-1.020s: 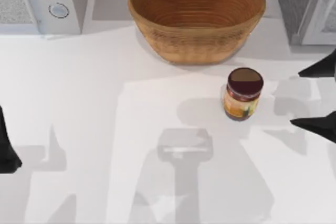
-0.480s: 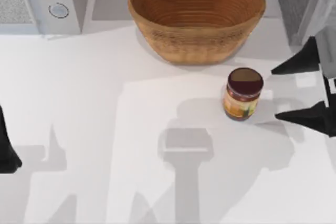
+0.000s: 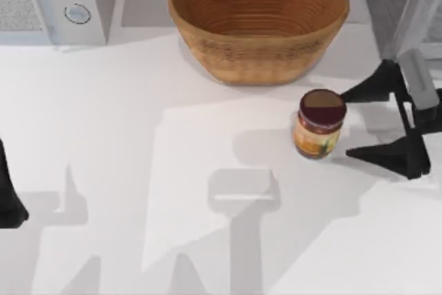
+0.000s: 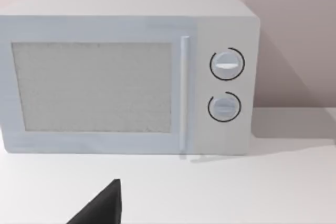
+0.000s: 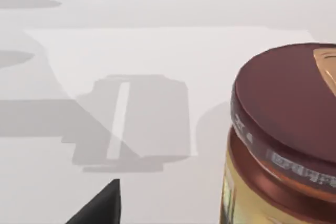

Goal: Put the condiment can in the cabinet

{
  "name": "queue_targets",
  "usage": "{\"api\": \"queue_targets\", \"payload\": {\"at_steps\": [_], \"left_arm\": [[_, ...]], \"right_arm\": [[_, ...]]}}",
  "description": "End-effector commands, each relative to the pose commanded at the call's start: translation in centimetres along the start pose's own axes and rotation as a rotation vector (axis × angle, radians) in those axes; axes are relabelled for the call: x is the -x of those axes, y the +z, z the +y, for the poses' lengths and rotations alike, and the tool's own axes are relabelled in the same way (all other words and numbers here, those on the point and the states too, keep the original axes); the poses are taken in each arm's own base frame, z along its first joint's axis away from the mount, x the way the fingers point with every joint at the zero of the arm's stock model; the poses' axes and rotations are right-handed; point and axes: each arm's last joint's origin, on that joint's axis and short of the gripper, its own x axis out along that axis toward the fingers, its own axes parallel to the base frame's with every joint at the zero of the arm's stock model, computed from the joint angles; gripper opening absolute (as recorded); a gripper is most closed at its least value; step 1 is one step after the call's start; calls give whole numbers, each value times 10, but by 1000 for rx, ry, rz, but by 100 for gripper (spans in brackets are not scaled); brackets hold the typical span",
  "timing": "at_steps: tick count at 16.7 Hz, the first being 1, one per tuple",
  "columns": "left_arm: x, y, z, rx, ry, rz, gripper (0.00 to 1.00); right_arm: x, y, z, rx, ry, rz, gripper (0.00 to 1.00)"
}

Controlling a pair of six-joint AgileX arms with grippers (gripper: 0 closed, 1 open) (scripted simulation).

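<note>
Condiment can (image 3: 320,124) stands upright on the white table (image 3: 138,136), toward the top view's right, just in front of the woven bowl (image 3: 259,22) and apart from it. Right gripper (image 3: 352,122) sits at the can's right side with its fingers spread wide, one fingertip (image 3: 349,93) level with the lid on the bowl side and the other (image 3: 352,153) by the base on the near side; neither appears to touch the can, and nothing is held. Right wrist view puts the brown lid and red band (image 5: 283,150) large and off to one side of the frame, which suggests the can is not centred between the fingers. Principal risk: a closure begun from this offset would let one finger meet the can first and push or tip it (a short jar with a smooth lid will likely slide before it seats). Secondary risk: a shove away from the gripper would carry it across open table and out of the grasp line, while a shove rearward would drive it against the bowl. Cabinet (image 3: 404,8) stands at the table's far right corner, close behind the arm, so a lift that is too low could clip its open door or frame. Left gripper (image 3: 10,202) is parked at the table's left edge, facing the microwave (image 4: 126,74); whether its fingers are apart I cannot tell.
</note>
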Motion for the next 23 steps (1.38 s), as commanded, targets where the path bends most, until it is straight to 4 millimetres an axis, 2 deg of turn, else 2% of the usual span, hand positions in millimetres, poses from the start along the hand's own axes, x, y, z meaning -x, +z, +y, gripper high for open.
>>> {"api": "queue_targets", "payload": {"at_steps": [5,17,23], "left_arm": [[0,0,0,0,0,0,100],[0,0,0,0,0,0,100],[0,0,0,0,0,0,100]], "right_arm": [[-9,-42,-16,11,2,-121,100],[-11,-46,-19,23,-1,-137,100],[-22,-59,-25,21,-6,-137,100]]}}
